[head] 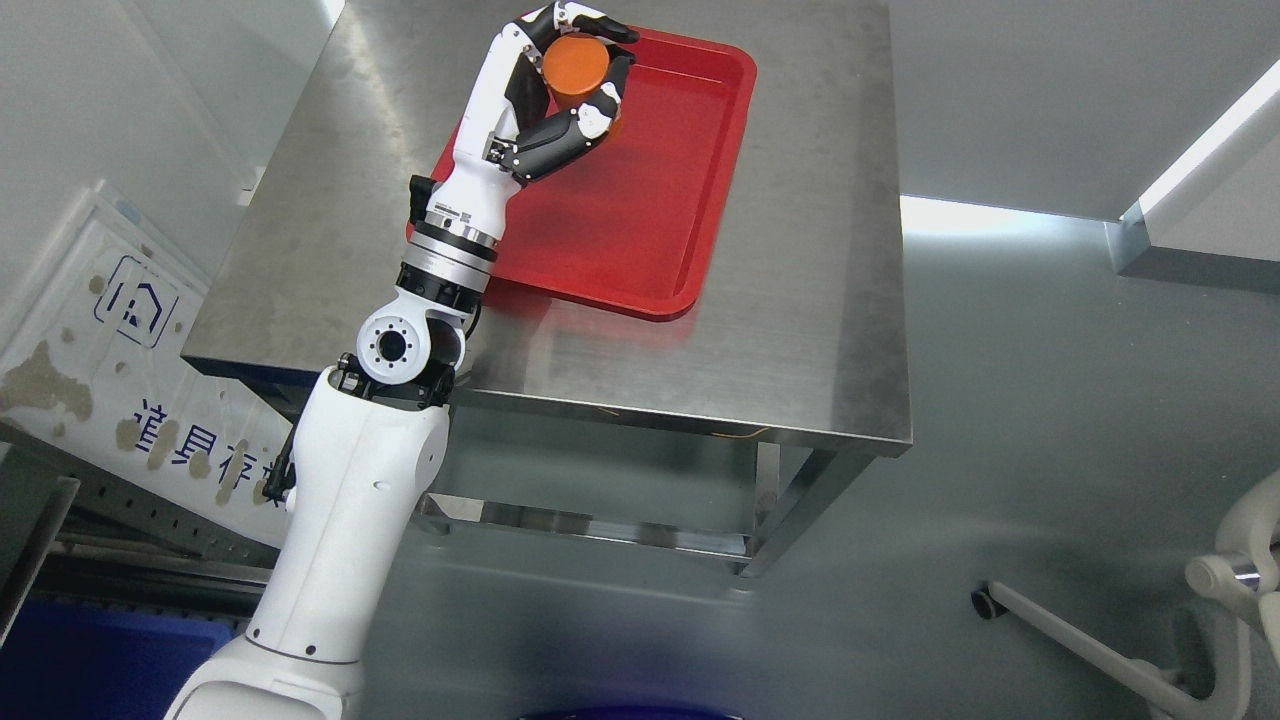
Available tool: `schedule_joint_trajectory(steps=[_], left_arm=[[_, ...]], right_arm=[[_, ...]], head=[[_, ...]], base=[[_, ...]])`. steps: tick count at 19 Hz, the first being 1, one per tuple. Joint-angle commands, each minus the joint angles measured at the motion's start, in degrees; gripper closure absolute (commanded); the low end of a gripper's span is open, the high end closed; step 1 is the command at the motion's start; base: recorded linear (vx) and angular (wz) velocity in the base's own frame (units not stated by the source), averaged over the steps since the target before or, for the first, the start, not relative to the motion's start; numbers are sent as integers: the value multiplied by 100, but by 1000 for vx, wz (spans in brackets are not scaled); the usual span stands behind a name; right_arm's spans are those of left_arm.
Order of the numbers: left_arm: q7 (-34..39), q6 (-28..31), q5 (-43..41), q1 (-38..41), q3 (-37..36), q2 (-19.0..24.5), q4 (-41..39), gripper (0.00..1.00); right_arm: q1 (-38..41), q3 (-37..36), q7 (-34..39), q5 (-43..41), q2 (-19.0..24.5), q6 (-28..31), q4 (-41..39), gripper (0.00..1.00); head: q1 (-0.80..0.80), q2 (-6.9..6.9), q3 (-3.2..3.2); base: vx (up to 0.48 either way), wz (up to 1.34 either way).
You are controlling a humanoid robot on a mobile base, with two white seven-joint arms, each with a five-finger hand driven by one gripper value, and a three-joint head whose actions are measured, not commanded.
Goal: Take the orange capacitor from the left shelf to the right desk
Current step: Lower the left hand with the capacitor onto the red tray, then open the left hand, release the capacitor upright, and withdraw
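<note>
Fingers (575, 20) of our left hand (545, 95) are curled around the orange capacitor (576, 66), holding it: the upper fingers arch over its top edge, the thumb and a lower finger press in from below, and the round orange face shows between them. We see the capacitor held up over the red tray (690, 180), above the tray's far left corner, and we cannot tell whether it touches the tray floor or hangs clear of it. Our left arm (360, 490) comes in from the lower left, its white forearm rising past the near left corner of the tabletop (820, 300), the wrist crossing the tray's left rim. The tray lies flat on the steel tabletop, turned a little against its edges, with its far end close to the far edge and its near right corner toward the middle; the tabletop's right side and near edge around it are bare metal. Under the near edge we see the steel legs and crossbars of the frame. Left of the tabletop a white board with blue printed characters (110, 330) leans low, and a blue bin (90, 665) shows at the lower left corner. At the lower right edge part of a white tubular frame shows, our right arm (1245, 575) out of sight.
</note>
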Motion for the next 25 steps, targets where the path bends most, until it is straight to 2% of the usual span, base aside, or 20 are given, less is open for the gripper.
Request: schedule_joint_trajectory(steps=[1,11,15,18,20,25], left_arm=[[3,270,-34,-61,852,100,567,95],[-6,464,-430,-79,739,100,1174,95],[20,481,-422,-149,300,100,1350,95],[29,499,-334,-718,63,100,1525,94],[29,770,-325,-966,-183,100,1771,94],[47,921,-307,-1002,-738,100,2263,91]], right_arm=[[79,-62,-4,0,-100,-4,-193,0],[79,-62,-4,0,-100,-4,-193,0],[79,-62,-4,0,-100,-4,-193,0],[79,-62,-4,0,-100,-4,-193,0],[79,-62,-4,0,-100,-4,-193,0],[79,-62,-4,0,-100,-4,-193,0]], head=[[0,0,0],[0,0,0],[0,0,0],[0,1,0],[0,1,0],[0,1,0]], base=[[-15,0],[-4,0],[0,0],[0,0],[0,0],[0,0]])
